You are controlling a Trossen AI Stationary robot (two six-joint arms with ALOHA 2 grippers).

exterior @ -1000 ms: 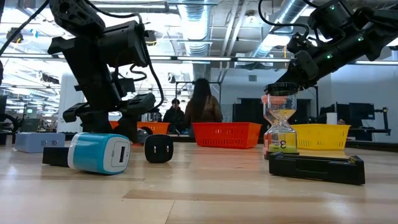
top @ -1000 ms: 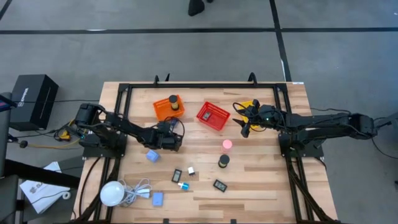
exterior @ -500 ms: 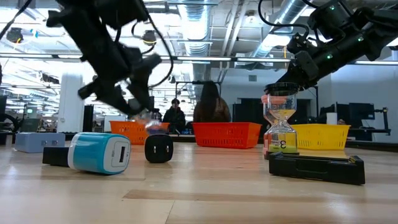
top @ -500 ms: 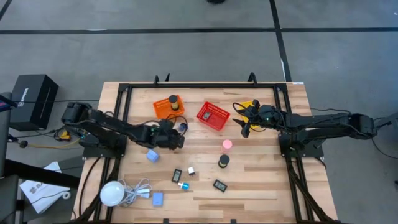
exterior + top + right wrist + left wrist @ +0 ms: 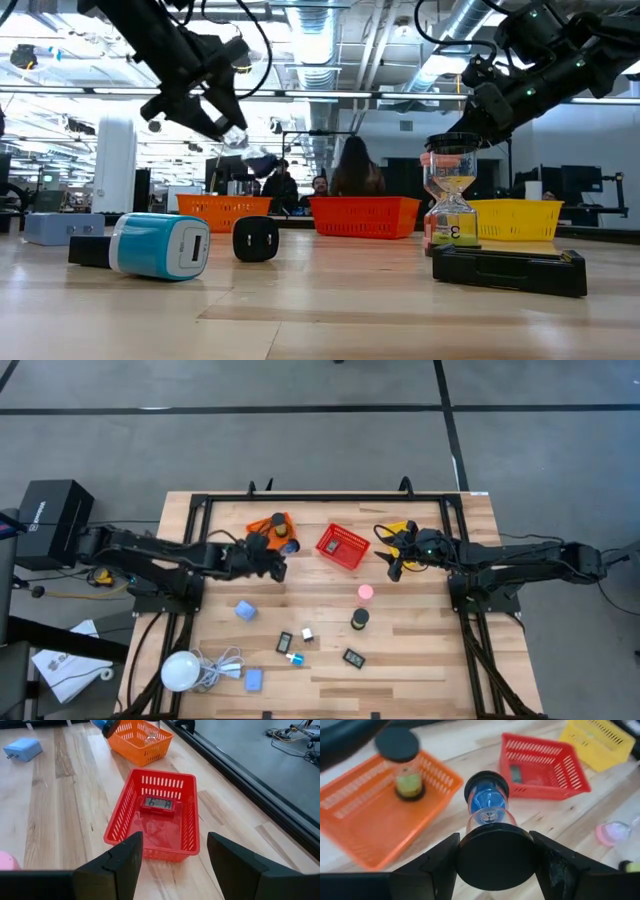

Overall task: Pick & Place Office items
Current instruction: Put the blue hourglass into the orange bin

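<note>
My left gripper (image 5: 272, 557) (image 5: 495, 862) is shut on a blue sand timer (image 5: 290, 546) with black end caps and hovers beside the orange basket (image 5: 266, 532) (image 5: 365, 815). A yellow-green timer (image 5: 406, 775) stands upright in that basket. My right gripper (image 5: 393, 557) (image 5: 170, 855) is open, in the air by the red basket (image 5: 343, 546) (image 5: 155, 817), which holds a small red display (image 5: 159, 804). On the table stand a pink timer (image 5: 366, 592) (image 5: 450, 200) and a black-capped timer (image 5: 360, 618). Light-blue chargers (image 5: 245, 610) (image 5: 254, 680) and flat black rectangles (image 5: 284, 643) (image 5: 353, 657) lie there too. My left gripper pinches the blue timer by one black end cap (image 5: 496, 857) between its two fingers. The glass (image 5: 487, 802) and the other cap (image 5: 486, 782) stick out forward past the fingers. The timer (image 5: 256, 159) is lifted clear of the table and tilted.
A yellow basket (image 5: 406, 528) (image 5: 515, 220) sits under the right arm. A white bulb with its cable (image 5: 182, 670) lies near the table's near left corner. A black frame (image 5: 320, 497) runs along the far edge. People show in the room behind (image 5: 355, 180).
My left gripper has risen from the table with the blue timer and moved toward the far edge, to the orange basket, tipping as it went. The timer now hangs clear of the table. The right arm has kept still.
</note>
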